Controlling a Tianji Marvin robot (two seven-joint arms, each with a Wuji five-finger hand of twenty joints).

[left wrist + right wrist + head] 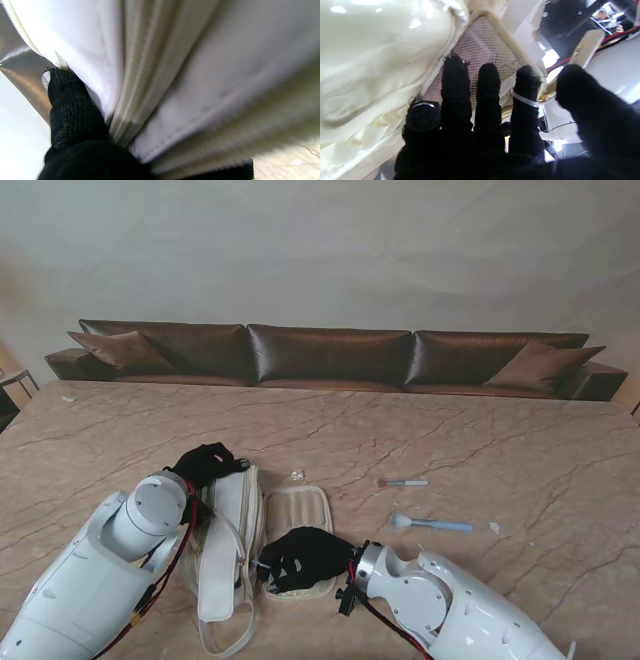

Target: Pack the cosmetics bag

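The cream cosmetics bag [228, 520] lies unzipped on the marble table, its mesh-lined flap [295, 508] spread to the right. My left hand [205, 465], in a black glove, grips the bag's far left end; the left wrist view shows a finger [72, 110] against the zipper edge of the bag [175, 75]. My right hand [300, 558] hovers just above the near end of the flap, its fingers [490, 100] spread over the mesh pocket [482, 42]. A blue-handled brush [432, 524] and a smaller pink-tipped brush [403, 482] lie to the right of the bag.
A small clear item [295, 475] sits just beyond the flap. A tiny white scrap [494, 527] lies past the blue brush. A brown sofa [330, 355] runs along the table's far edge.
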